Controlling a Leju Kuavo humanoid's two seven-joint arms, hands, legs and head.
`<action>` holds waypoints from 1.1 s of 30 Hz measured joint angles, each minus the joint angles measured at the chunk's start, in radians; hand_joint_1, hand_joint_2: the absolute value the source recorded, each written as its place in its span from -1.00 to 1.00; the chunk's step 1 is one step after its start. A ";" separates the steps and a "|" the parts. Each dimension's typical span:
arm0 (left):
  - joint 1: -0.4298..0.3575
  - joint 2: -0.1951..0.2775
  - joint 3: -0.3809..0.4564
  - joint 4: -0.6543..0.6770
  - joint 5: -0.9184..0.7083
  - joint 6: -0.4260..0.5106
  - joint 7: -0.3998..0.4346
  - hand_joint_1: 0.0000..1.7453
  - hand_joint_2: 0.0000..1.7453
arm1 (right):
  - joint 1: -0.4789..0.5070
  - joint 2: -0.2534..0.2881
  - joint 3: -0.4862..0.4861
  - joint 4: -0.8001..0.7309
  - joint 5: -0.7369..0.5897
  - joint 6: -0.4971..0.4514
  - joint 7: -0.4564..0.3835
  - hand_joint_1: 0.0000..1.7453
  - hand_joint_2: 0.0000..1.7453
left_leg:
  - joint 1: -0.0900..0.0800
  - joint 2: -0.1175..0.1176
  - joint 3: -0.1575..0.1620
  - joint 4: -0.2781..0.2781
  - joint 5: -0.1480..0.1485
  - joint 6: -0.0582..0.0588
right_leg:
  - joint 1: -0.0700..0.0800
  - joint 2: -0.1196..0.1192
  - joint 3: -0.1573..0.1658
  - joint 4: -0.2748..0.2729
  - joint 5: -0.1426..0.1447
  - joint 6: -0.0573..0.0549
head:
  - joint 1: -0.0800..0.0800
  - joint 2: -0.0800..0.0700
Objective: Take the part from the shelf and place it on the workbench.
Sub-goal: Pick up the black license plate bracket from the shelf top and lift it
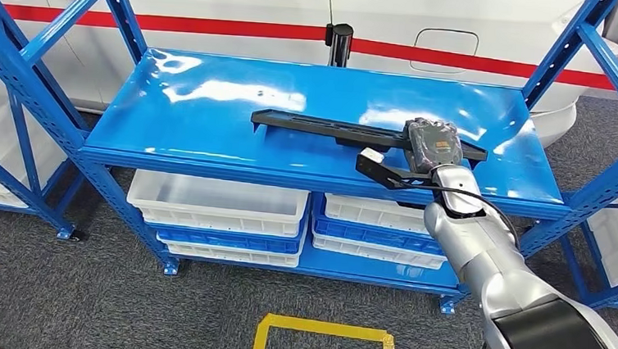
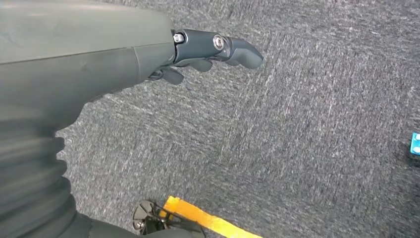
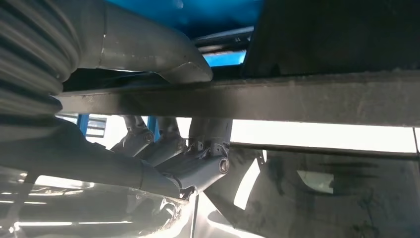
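Nearest to me, my left hand hangs at my side over grey carpet with a strip of yellow floor tape below it; its dark fingers are loosely curled and hold nothing.

Further out, my silver right arm reaches up and forward to the top deck of the blue steel shelf. My right hand sits over the right end of the long, flat black metal part, which lies on that deck near its front edge. In the right wrist view the part runs as a dark bar between the thick grey thumb on one side and the darker fingers on the other, so I judge the hand wrapped around it, though I cannot tell how firmly it bears on the metal.

What matters for the lift is that the part's long axis runs across the shelf, left to right, and nearly all its length stretches left of my grip. Held at one end like that, I expect the free end to sag or swing as it comes off the deck. The right hand is the one on the part; the left is well apart.

Below the deck, white plastic bins stand on the lower shelf, and beyond the rack is a white car body behind a red barrier belt.
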 joint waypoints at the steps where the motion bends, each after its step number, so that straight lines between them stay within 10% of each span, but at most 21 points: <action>1: 0.000 0.000 0.002 0.000 0.001 -0.002 0.000 -1.00 1.00 | 0.000 -0.001 -0.004 -0.006 0.000 -0.002 -0.005 1.00 1.00 | 0.000 0.000 0.000 0.000 0.000 0.000 | 0.000 0.000 0.000 0.000 0.000 0.000 | 0.000 0.000; 28: 0.001 0.004 -0.010 0.000 -0.092 -0.033 0.192 -1.00 1.00 | 0.176 -0.068 -0.130 -0.546 -0.064 -0.001 -0.099 1.00 1.00 | -0.004 -0.001 -0.007 0.001 0.005 0.011 | -0.013 0.000 -0.003 -0.007 0.008 0.014 | -0.001 0.000; 31: -0.001 0.004 -0.026 0.000 -0.113 -0.026 0.198 -1.00 1.00 | 0.199 -0.081 -0.144 -0.579 -0.047 0.006 -0.093 1.00 1.00 | 0.006 0.004 -0.007 -0.017 0.024 0.029 | -0.006 0.000 -0.036 0.052 -0.031 0.008 | 0.001 0.000; 33: -0.002 0.003 -0.034 0.000 -0.118 -0.026 0.202 -1.00 1.00 | 0.215 -0.090 -0.152 -0.593 -0.040 0.006 -0.090 1.00 1.00 | 0.007 0.005 -0.017 -0.019 0.032 0.035 | -0.004 0.000 -0.102 0.188 -0.095 -0.007 | 0.002 0.000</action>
